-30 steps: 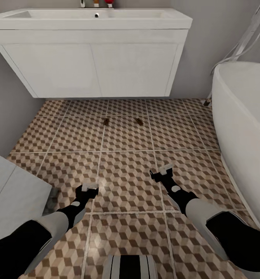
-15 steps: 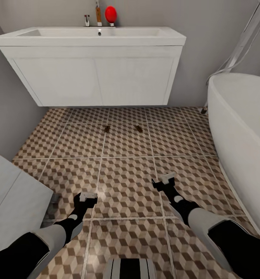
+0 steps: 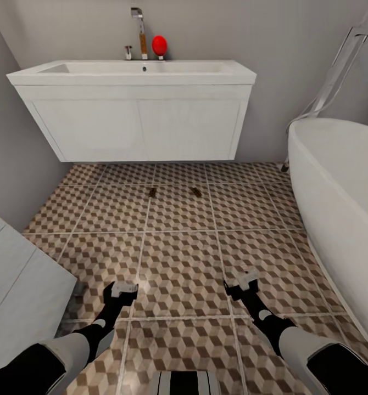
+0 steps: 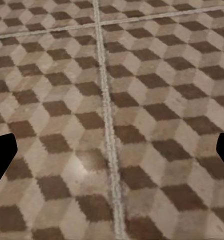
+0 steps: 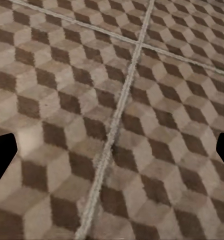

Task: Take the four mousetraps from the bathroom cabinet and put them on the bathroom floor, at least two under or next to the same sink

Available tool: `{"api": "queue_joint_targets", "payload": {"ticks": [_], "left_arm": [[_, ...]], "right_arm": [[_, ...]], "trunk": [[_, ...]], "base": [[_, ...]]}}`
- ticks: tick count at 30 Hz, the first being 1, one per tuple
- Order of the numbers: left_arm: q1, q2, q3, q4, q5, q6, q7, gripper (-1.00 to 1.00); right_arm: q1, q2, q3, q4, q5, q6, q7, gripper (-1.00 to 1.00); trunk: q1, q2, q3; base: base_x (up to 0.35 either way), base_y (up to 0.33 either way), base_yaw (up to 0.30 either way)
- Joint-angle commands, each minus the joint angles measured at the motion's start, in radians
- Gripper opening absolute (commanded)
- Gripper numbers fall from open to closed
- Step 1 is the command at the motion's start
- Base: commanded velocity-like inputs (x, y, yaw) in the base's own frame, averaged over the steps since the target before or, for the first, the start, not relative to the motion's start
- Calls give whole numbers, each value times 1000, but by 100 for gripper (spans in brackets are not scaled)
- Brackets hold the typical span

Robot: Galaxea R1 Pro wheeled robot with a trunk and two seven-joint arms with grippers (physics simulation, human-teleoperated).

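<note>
Two mousetraps (image 3: pixel 152 192) (image 3: pixel 196 191): on bathroom floor (image 3: pixel 178 258), just before sink (image 3: pixel 134 82), 12 o'clock
Left pincer (image 3: pixel 123 289), right pincer (image 3: pixel 244 281): both spread, empty
Risk: rolling forward could knock traps away

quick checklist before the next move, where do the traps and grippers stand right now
1. Mousetraps on the bathroom floor: two show, the left mousetrap and the right mousetrap. Ok for two, not ok for four.
2. Both on the same tiled surface: ok.
3. Close to the sink: both lie just in front of its lower edge. Ok, as far as the head view tells.
4. Left gripper free: open, fingers wide in the wrist view, nothing between. Ok.
5. Right gripper free: open, nothing held. Ok.
6. Where the other two traps are: cannot tell.
</note>
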Motion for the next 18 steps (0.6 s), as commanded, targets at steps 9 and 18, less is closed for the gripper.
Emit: {"api": "queue_joint_targets", "payload": {"ticks": [9,18], "left_arm": [[18,16,-7,5,4,-7,-24,100],[34,27,-7,5,4,-8,-24,100]], "right_arm": [[83,-25,8,2,-10,-32,-5,100],[143,-41,7,2,-13,-35,-8,100]], "trunk": [[-4,2,34],[-12,11,68]], "base": [[0,0,0],[0,0,0]]}}
